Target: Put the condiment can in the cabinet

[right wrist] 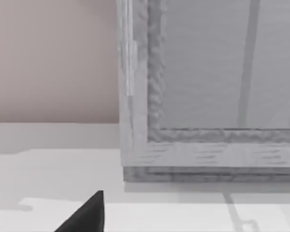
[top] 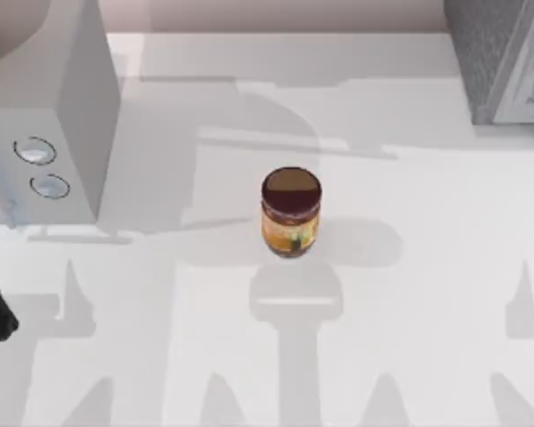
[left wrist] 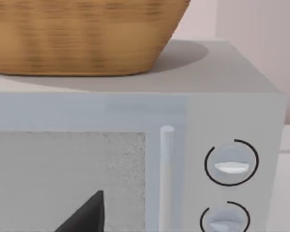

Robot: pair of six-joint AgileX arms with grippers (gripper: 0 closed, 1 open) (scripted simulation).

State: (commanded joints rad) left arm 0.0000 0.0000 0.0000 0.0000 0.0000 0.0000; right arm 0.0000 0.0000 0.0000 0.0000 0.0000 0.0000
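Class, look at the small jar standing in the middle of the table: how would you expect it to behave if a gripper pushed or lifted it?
The jar stands upright on its flat base on the table, so it probably stays put. Its sides are round, so once tipped it would likely roll. It looks rigid, and its smooth label may be slippery, so a squeeze across the middle seems safest.

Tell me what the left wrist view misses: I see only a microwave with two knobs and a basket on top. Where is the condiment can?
Observer: The condiment can stands upright mid-table in the top view, with no gripper on it.
Operator: And the cabinet?
Observer: The cabinet sits at the table's far right corner; the right wrist view faces its front.
Operator: Where's the microwave relative to the can?
Observer: The microwave is at the table's left, apart from the can.
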